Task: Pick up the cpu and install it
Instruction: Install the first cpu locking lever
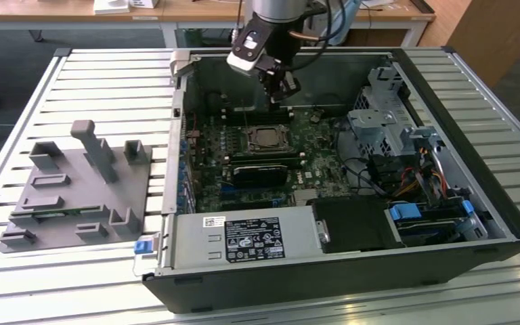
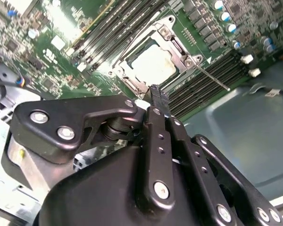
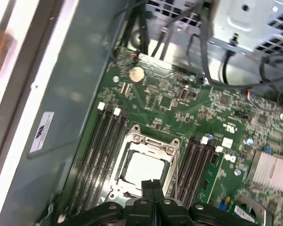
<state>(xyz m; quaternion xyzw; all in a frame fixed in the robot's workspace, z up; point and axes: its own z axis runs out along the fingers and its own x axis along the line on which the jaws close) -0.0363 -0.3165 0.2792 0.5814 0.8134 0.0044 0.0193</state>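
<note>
Upper centre of the exterior view: tool (image 1: pixel 280 95) shut w/ nothing in it, above the board (image 1: pixel 213 169); cpu (image 1: pixel 265 139) lies flat in its socket (image 1: pixel 246 133), just below-left of it, apart.

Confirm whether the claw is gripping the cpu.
No, in the first wrist view the cpu lies in its socket, clear of the claw.

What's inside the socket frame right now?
The cpu lies inside the socket frame, its silver top showing in both wrist views. The end effector, shut, covers one edge in the first wrist view; whatever is beneath the cpu is hidden.
</note>
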